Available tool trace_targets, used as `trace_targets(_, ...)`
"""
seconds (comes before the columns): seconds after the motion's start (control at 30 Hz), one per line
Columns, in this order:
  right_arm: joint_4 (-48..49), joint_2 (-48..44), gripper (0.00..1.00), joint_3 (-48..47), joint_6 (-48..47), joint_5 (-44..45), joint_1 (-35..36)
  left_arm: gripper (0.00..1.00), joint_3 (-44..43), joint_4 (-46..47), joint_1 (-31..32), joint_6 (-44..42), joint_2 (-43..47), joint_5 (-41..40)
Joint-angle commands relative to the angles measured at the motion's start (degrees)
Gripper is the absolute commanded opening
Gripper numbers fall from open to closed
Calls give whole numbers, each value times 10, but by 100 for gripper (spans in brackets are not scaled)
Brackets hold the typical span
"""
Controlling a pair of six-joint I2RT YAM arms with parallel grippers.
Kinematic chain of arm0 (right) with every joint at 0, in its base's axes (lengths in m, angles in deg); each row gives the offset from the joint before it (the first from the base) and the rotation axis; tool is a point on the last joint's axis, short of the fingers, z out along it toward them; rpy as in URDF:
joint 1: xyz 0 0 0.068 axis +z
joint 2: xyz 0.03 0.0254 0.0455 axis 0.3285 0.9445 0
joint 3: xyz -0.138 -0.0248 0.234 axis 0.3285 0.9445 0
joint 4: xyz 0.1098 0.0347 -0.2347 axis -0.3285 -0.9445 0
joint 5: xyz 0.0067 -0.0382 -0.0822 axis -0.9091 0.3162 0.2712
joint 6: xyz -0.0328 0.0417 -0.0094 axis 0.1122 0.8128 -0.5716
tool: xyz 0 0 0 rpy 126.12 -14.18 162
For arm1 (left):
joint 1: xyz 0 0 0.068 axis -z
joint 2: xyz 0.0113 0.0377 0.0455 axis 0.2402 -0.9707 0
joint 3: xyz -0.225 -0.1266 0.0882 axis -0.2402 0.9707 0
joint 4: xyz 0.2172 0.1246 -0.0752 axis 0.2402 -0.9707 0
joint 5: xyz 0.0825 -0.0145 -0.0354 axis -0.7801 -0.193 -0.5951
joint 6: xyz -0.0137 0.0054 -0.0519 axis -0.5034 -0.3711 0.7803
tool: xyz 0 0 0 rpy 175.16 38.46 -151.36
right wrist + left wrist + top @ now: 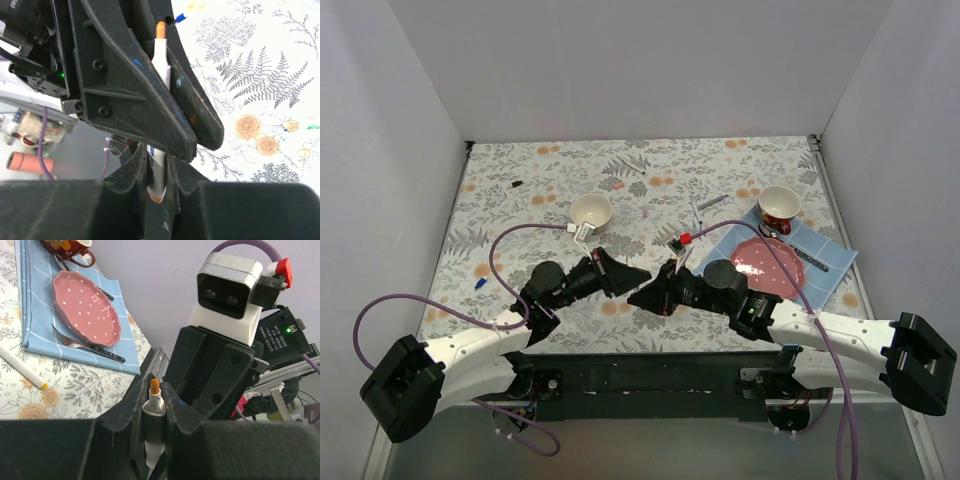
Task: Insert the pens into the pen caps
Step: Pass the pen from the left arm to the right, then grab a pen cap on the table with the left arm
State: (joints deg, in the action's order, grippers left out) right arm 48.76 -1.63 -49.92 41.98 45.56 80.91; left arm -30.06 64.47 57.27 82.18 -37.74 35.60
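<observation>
My left gripper [642, 273] and right gripper [638, 296] meet tip to tip above the cloth's near middle. In the left wrist view the left gripper [155, 384] is shut on a white pen [154, 400] whose orange nib points away. In the right wrist view the right gripper [156, 161] is shut on a white pen barrel [156, 175] with blue print and an orange end. The left fingers [130, 75] cross above it, hiding whether both hold one pen. Loose pens [710, 203] lie at the back. Small caps lie far off: black [517, 184], pink [617, 185], blue [480, 284].
A white cup [591, 210] stands just behind the left gripper. At right a blue napkin [830, 262] bears a pink plate [768, 265], cutlery [808, 258] and a red-and-white mug [780, 205]. A yellow-ended pen [22, 367] lies beside the napkin. White walls enclose the table.
</observation>
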Motion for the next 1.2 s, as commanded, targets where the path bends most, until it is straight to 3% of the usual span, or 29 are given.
trace_targets(0.0,70,-16,13,17,19,2,0,0,2,23,8,2,1,1)
trace_targets(0.07,94,-22,2,29,23,4,0,0,3,25,10,4,0,1)
trace_targets(0.13,101,-30,1,38,27,8,0,0,4,29,12,5,-1,4)
trace_targets(0.17,92,-32,1,38,27,13,0,24,4,27,11,6,0,0)
trace_targets(0.23,79,-45,1,46,24,25,0,60,-7,-6,11,12,9,-28)
trace_targets(0.3,40,-69,1,53,20,52,-1,76,-31,-88,10,19,32,-97)
trace_targets(0.37,0,-88,1,60,12,79,-1,82,-96,-148,2,-54,32,-102)
trace_targets(0.47,-68,-144,1,66,-1,137,-5,83,-217,-323,-2,-131,-1,-144)
trace_targets(0.67,-208,-239,1,65,-33,245,-7,81,-428,-509,-28,-246,-152,-266)
trace_targets(0.9,-249,-334,1,61,-82,241,-7,73,-614,-574,-95,-379,-356,-269)
trace_targets(1.17,-298,-372,1,42,-111,234,-7,69,-815,-617,-156,-445,-592,-255)
